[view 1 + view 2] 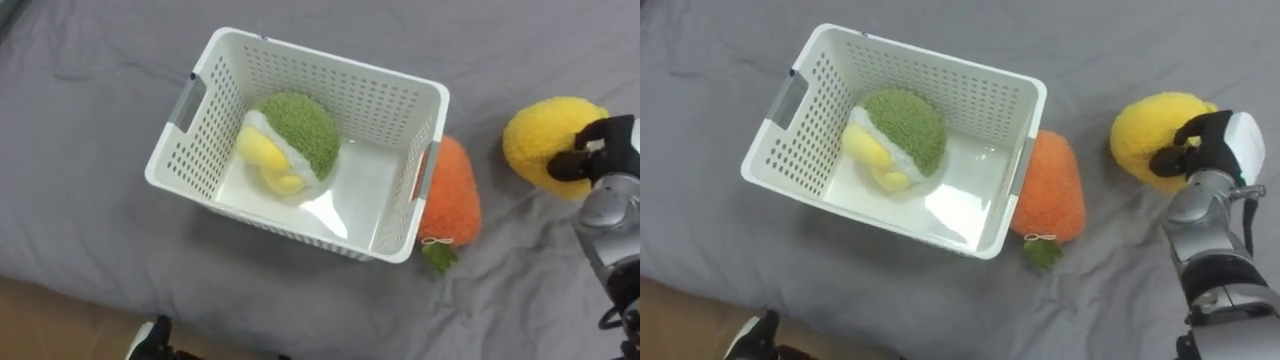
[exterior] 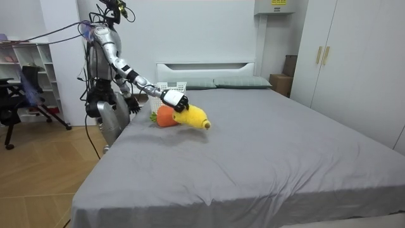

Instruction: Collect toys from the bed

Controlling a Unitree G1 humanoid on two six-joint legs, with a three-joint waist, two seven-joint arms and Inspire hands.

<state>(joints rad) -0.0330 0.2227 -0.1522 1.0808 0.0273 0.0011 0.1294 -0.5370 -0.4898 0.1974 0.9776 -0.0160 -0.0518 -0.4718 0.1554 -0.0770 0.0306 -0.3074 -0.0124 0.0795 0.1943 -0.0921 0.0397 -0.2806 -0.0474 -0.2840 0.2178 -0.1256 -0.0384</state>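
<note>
Left eye view, item held: a yellow plush toy [image 1: 545, 135] is recorded at the right of the view, held just above the grey bed [image 1: 520, 290].
Right hand: the right hand [image 1: 590, 150] is set against the toy's right side, its dark fingers curled round the plush in a grip.
Left hand: the left hand [image 1: 148, 338] is noted low at the bed's near edge, cut off by the frame; it is open.
Destination: a white perforated basket [image 1: 180, 145] lies to the left of the held toy, well apart from it.
Basket contents: one green and yellow plush toy [image 1: 295, 135] is lodged inside, toward the far wall.
Item between: an orange carrot toy [image 1: 452, 195] lies just beside the basket's right wall, apparently touching it. Its long axis runs along that wall, leaf end toward the robot.
Governing relation: the basket is judged to lie leftward from the hand, so any carry would have to pass over the carrot.
Nearer arm: the right arm is judged better placed for both loose toys.
Long axis of held toy: it appears rounded in the eye views, while in the room view it is seen stretched away from the hand.
Hidden: the toy's right flank under the hand.
</note>
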